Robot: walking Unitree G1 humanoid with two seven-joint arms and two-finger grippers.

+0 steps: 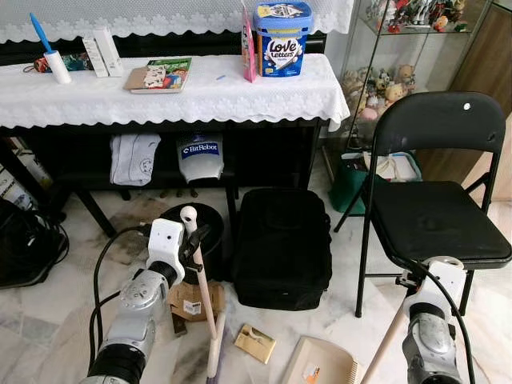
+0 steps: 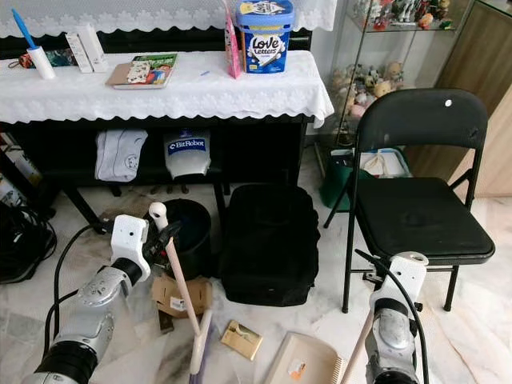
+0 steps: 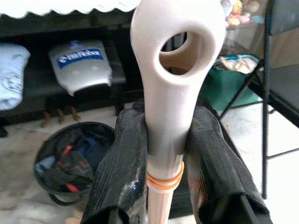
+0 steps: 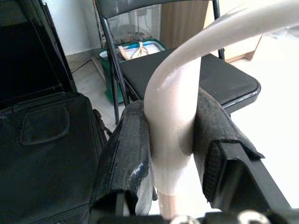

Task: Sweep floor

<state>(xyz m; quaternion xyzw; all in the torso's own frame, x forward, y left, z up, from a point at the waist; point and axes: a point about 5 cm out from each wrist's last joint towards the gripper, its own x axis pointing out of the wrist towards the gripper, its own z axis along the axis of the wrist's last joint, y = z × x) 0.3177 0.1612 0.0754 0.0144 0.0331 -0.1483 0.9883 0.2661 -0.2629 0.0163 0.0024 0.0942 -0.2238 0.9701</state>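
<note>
Marble floor still littered: left tool clamps the broom, right tool the dustpan; cardboard scraps unswept.

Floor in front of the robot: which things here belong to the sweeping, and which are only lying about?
For the job: broom in the left gripper; dustpan, handle in the right gripper; cardboard scraps.

Lying about: black bag; folding chair; black bin; Love Letters tub.
</note>
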